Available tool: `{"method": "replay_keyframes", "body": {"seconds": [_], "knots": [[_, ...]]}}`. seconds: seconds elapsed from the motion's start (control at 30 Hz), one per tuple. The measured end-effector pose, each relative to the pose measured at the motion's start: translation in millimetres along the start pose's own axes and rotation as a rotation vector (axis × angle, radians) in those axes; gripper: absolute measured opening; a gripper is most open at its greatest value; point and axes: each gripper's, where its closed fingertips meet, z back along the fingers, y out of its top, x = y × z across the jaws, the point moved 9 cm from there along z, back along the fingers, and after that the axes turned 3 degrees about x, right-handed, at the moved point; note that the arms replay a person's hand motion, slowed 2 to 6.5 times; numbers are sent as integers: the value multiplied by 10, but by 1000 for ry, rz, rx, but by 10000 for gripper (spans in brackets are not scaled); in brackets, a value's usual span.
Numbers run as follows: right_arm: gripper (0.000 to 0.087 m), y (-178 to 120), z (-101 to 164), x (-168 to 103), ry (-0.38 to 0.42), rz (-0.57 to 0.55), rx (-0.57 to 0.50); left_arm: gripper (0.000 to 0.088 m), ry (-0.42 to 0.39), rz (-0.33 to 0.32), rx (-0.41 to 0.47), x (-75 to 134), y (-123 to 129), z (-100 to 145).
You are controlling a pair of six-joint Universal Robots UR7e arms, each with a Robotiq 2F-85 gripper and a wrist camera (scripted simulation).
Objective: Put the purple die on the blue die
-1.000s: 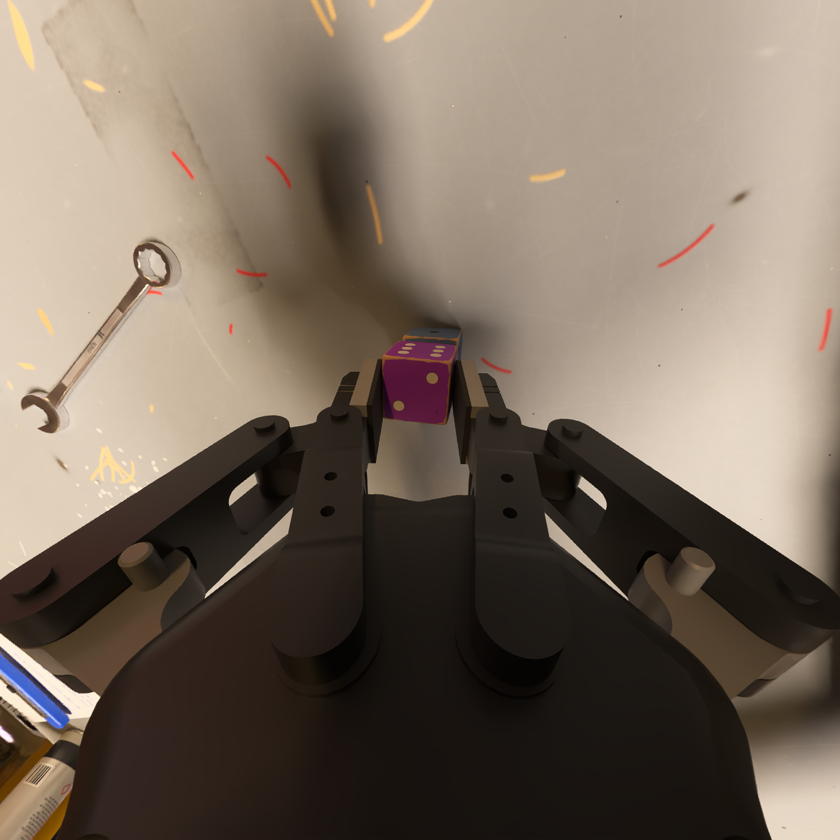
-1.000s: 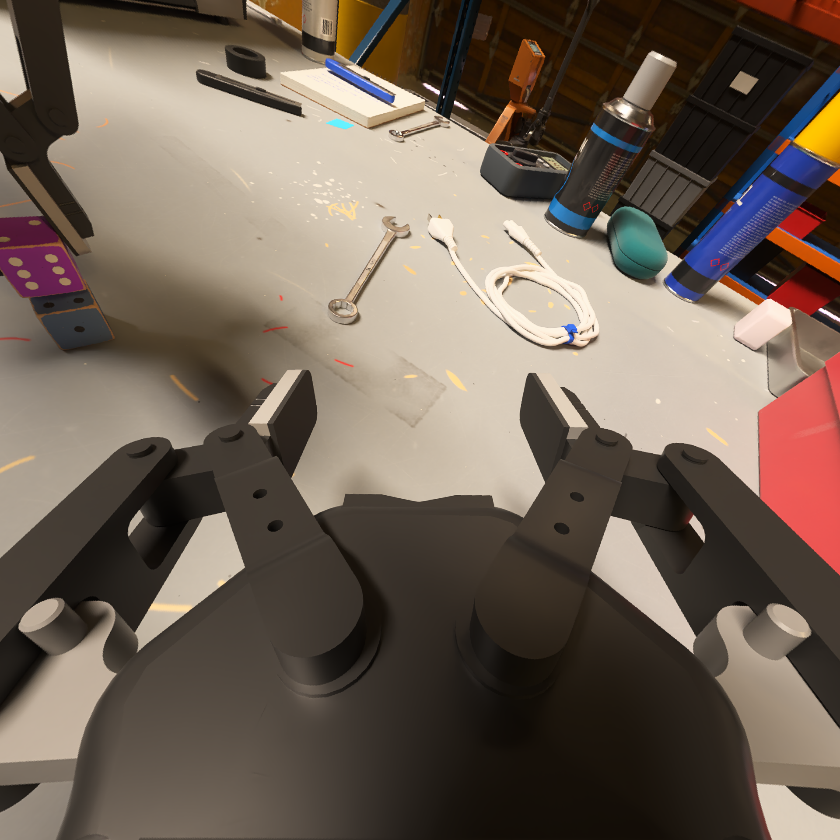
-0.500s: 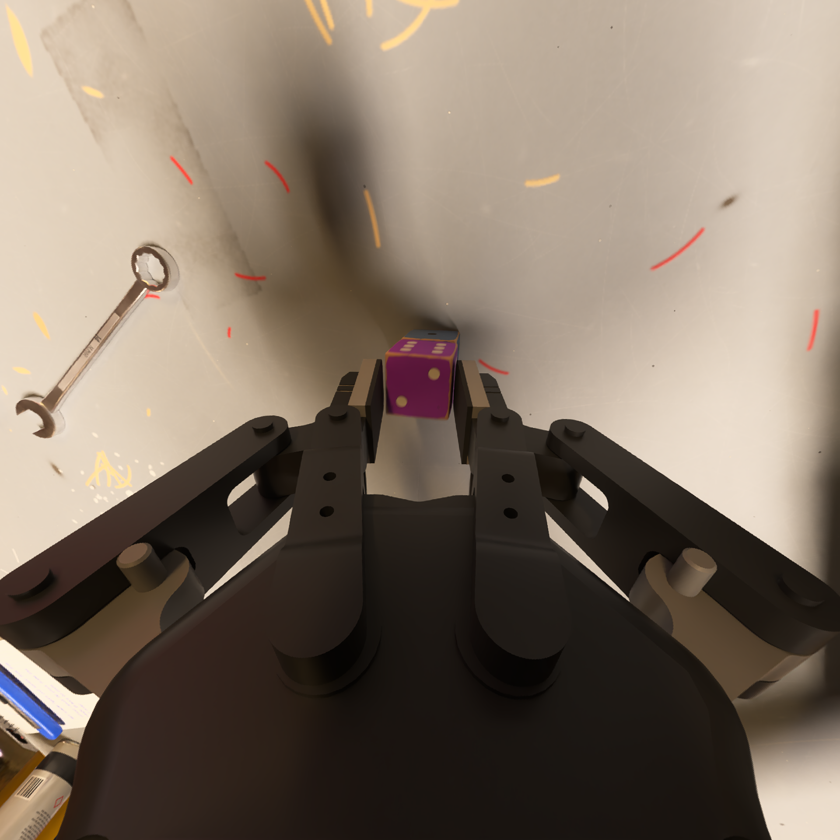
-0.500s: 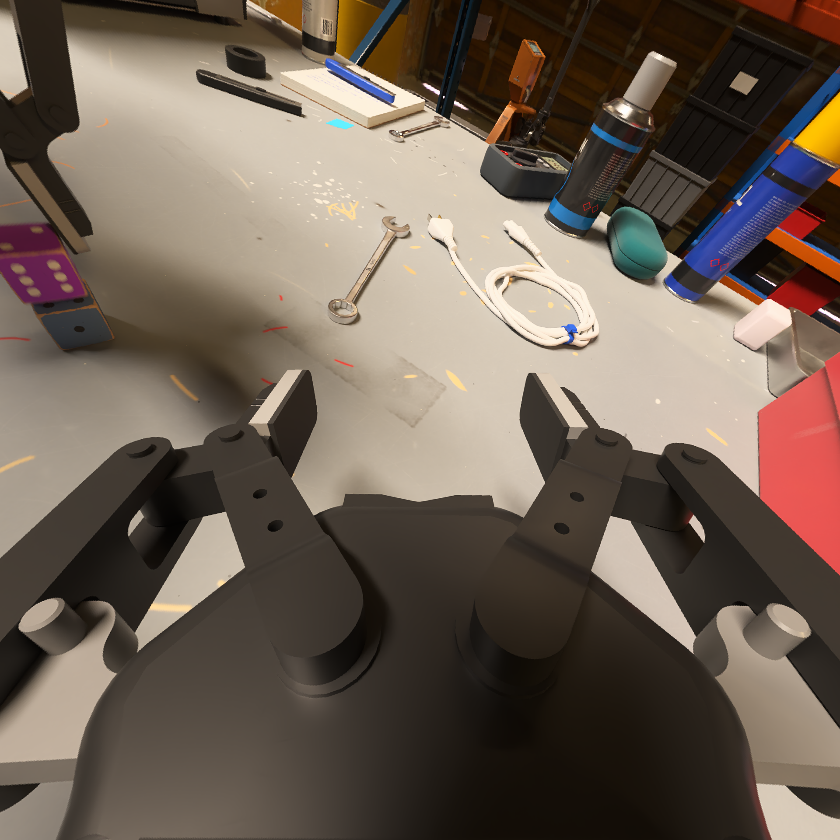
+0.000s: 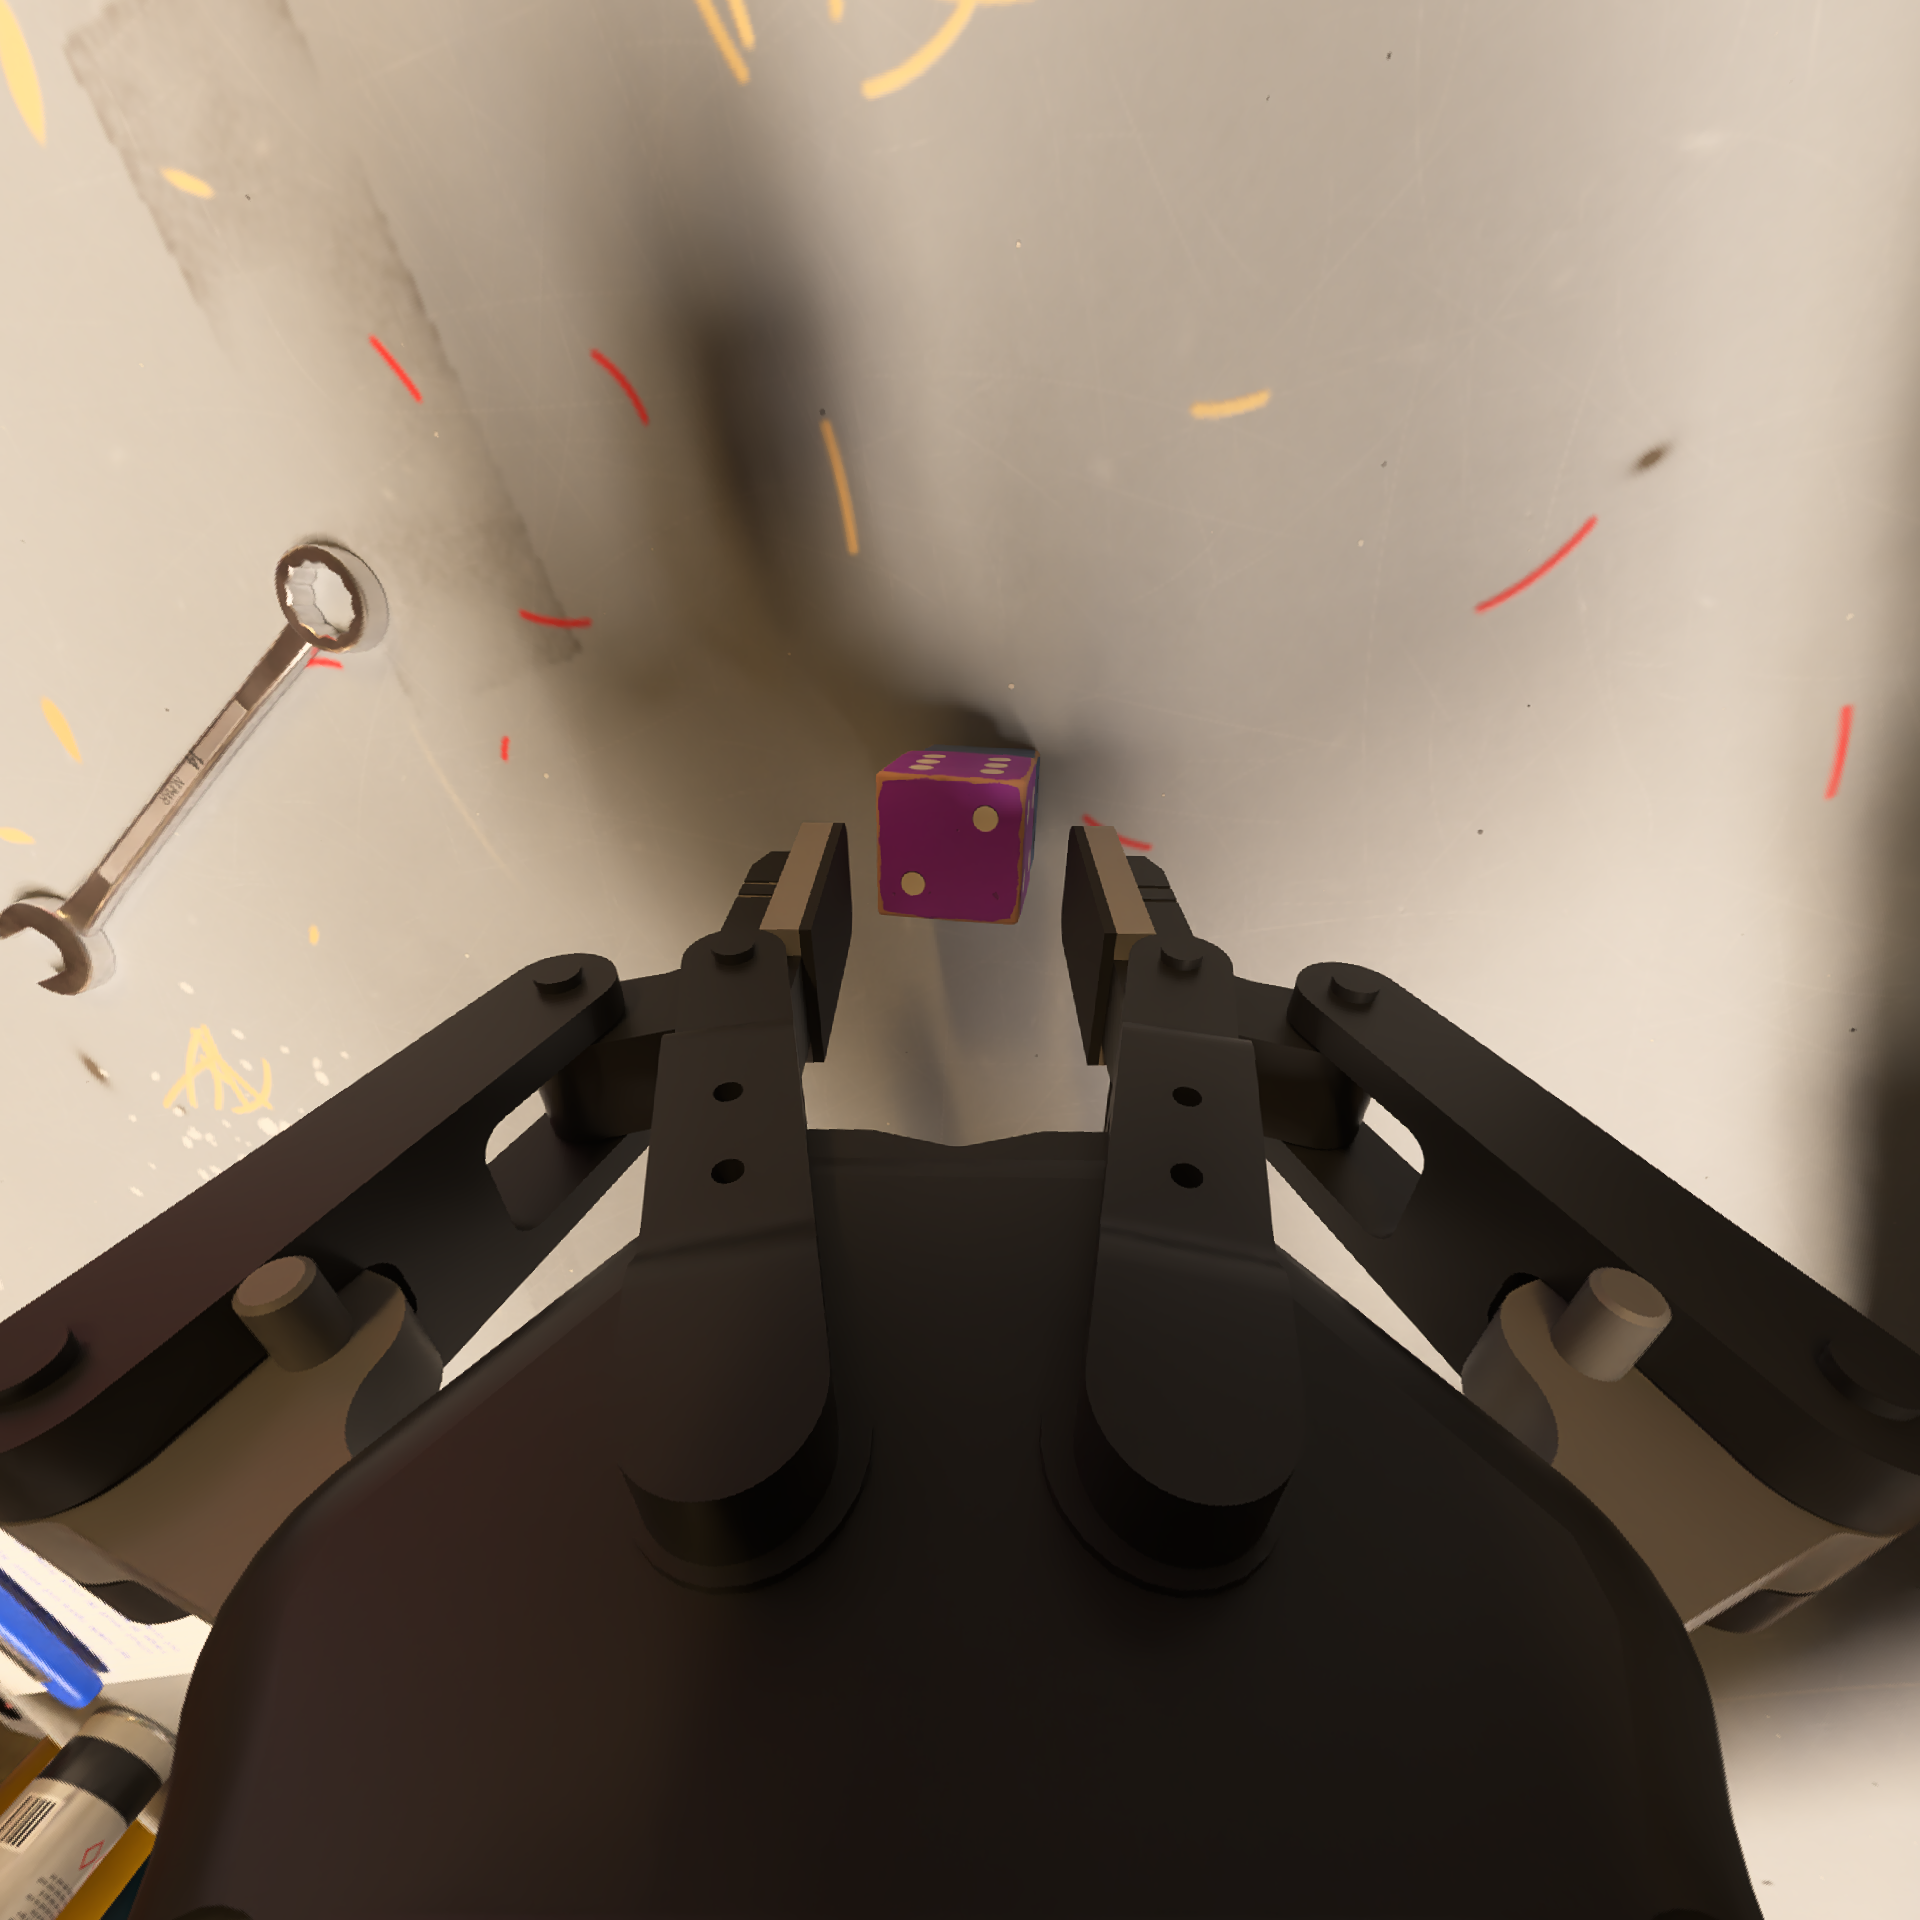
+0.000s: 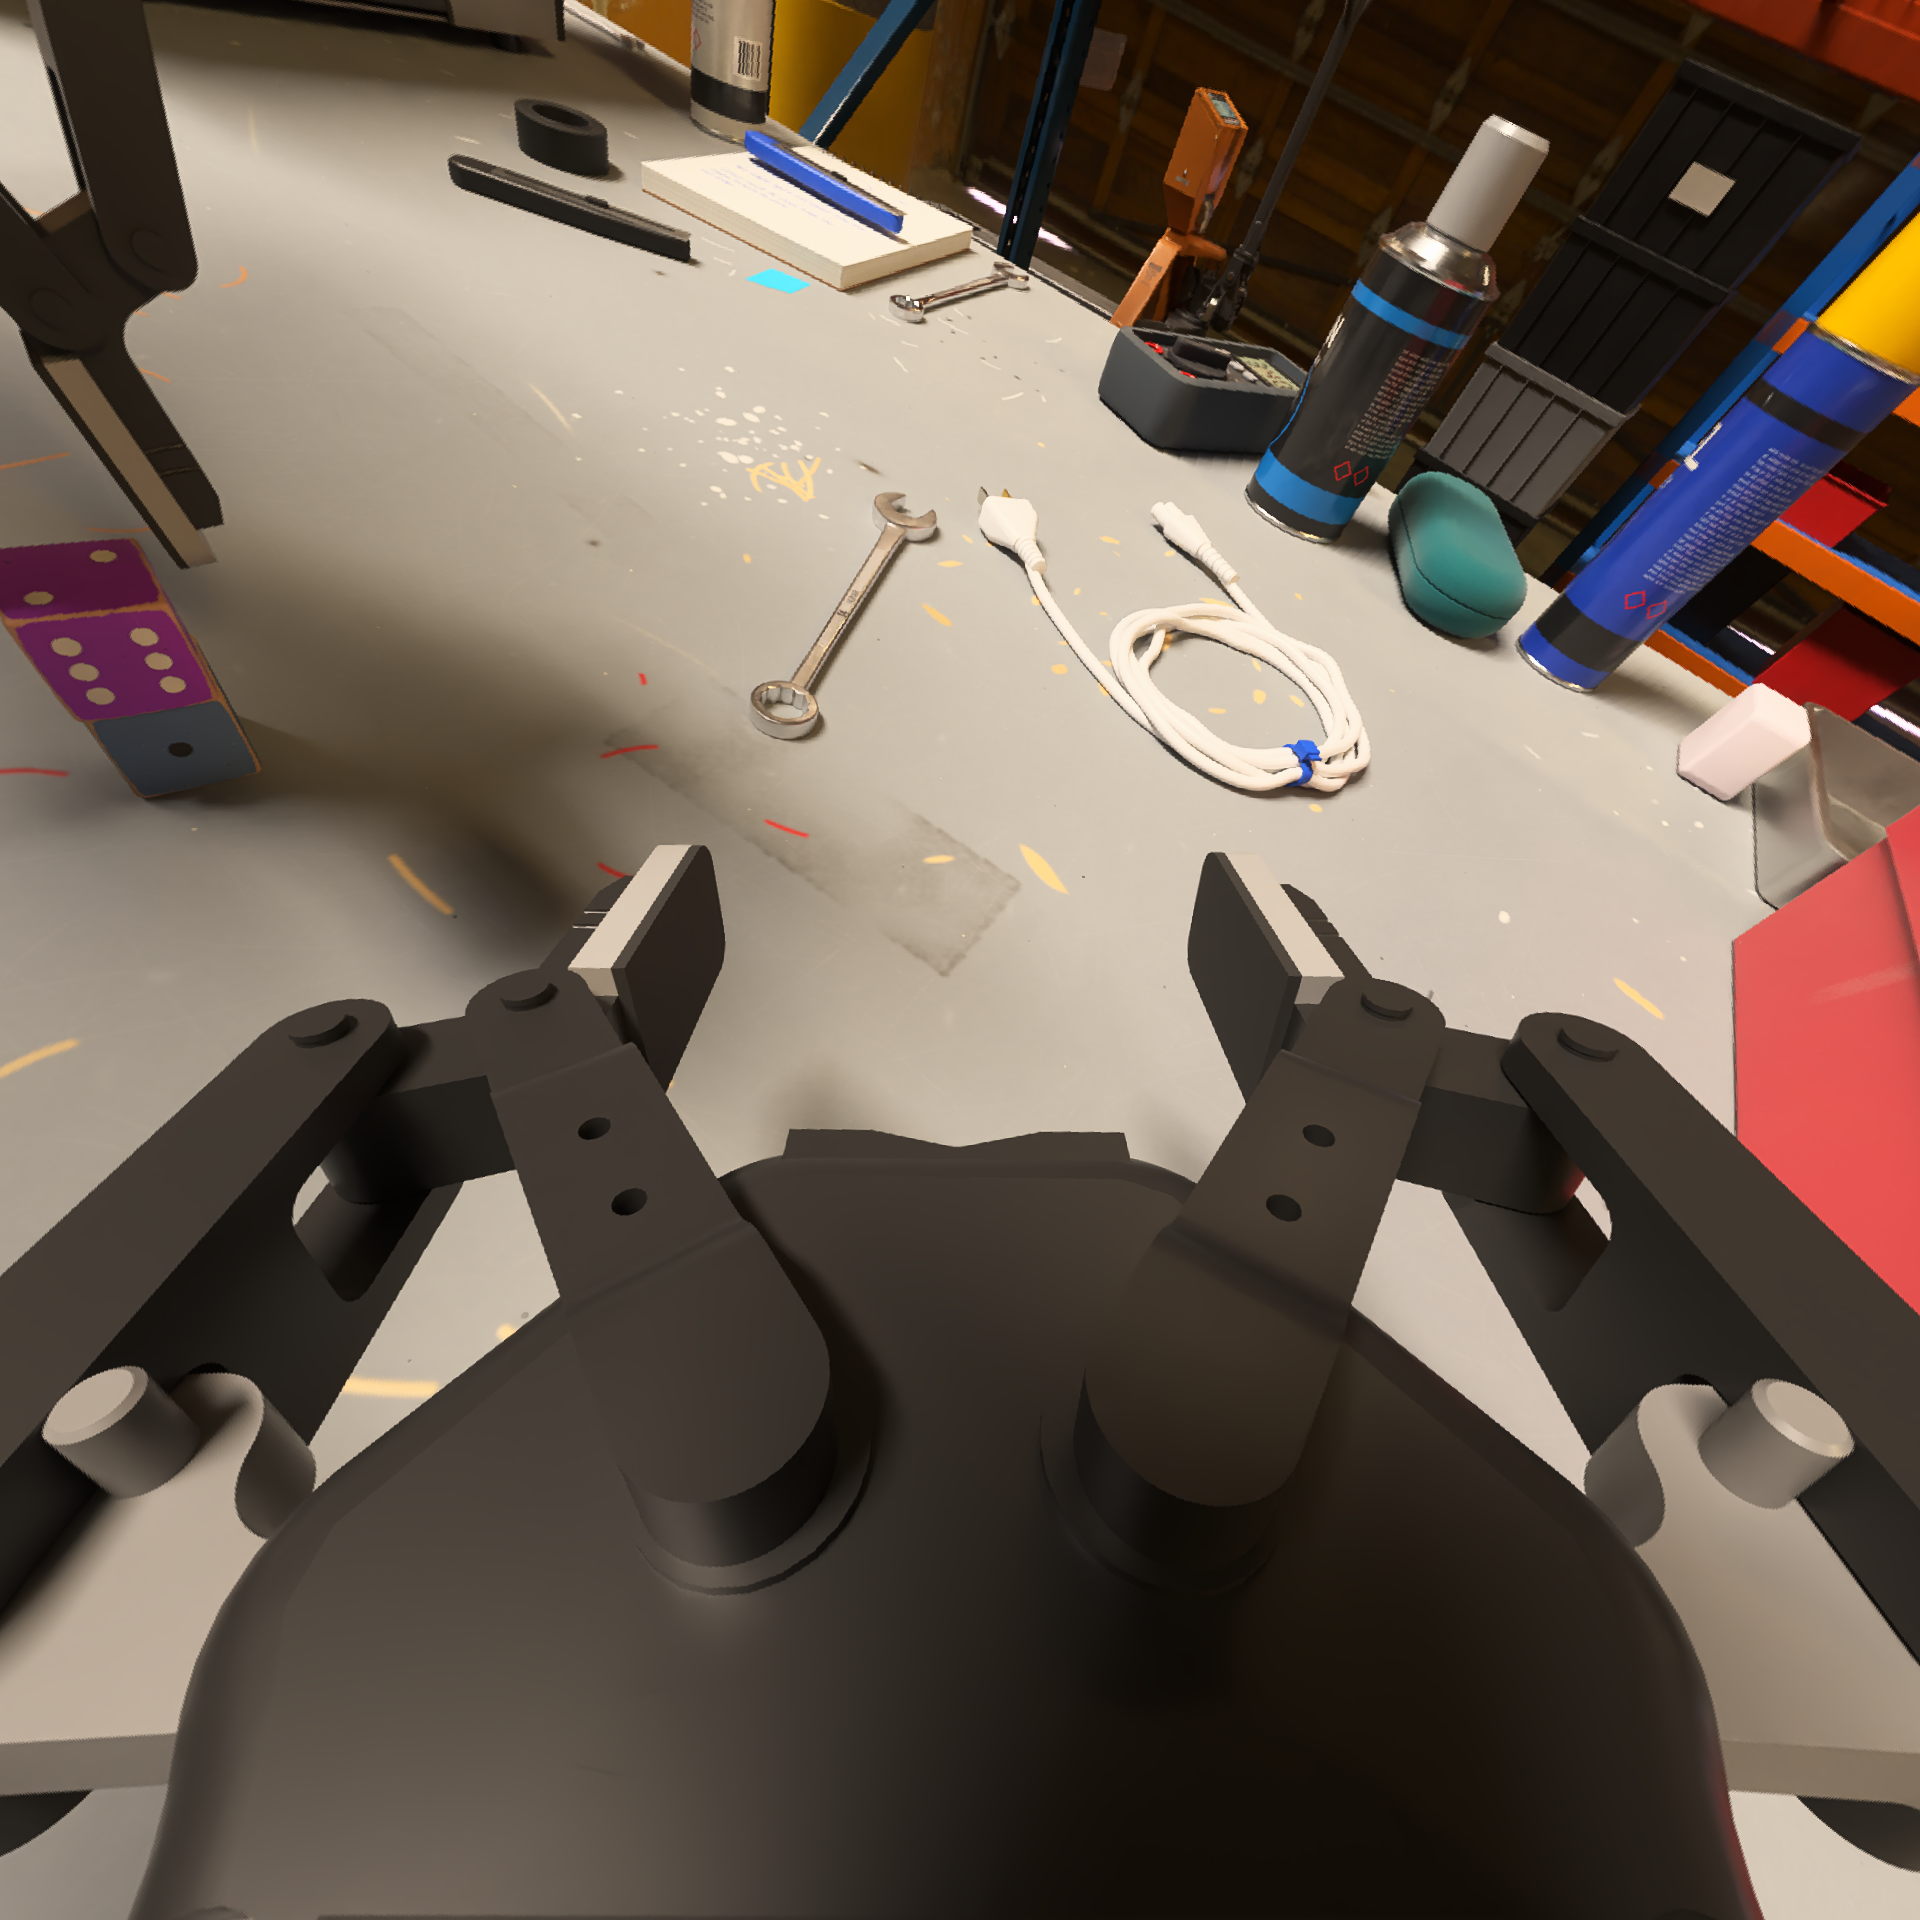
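The purple die [image 5: 951,842] with pale pips rests on the blue die, which it hides in the left wrist view. In the right wrist view the purple die [image 6: 99,634] sits on top of the blue die [image 6: 177,746] at the far left of the table. My left gripper [image 5: 956,883] is open just above the purple die, pads apart from its sides; one of its fingers [image 6: 125,457] shows above the stack in the right wrist view. My right gripper [image 6: 956,914] is open and empty, low over the table, well right of the dice.
A steel wrench [image 6: 842,618] [image 5: 197,758] lies mid-table, with a coiled white cable [image 6: 1226,686] to its right. Spray cans [image 6: 1382,332], a teal case [image 6: 1455,566], a grey tool box [image 6: 1195,390], a notepad with a blue pen [image 6: 810,208] and a red sheet [image 6: 1839,1039] line the far and right edges.
My left gripper has opened and let go of the purple die, which now rests on the blue die; the gripper has risen a little. The right gripper has not moved.
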Motion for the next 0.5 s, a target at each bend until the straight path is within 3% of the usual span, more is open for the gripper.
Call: {"method": "replay_keyframes", "body": {"seconds": [0.33,0.5], "knots": [[781,0,1,-1,0,1,0,316,7,-5,-8,5,-8,-48],[782,-1,1,-1,0,2,0,346,18,0,-2,-14,-12,-16]]}}
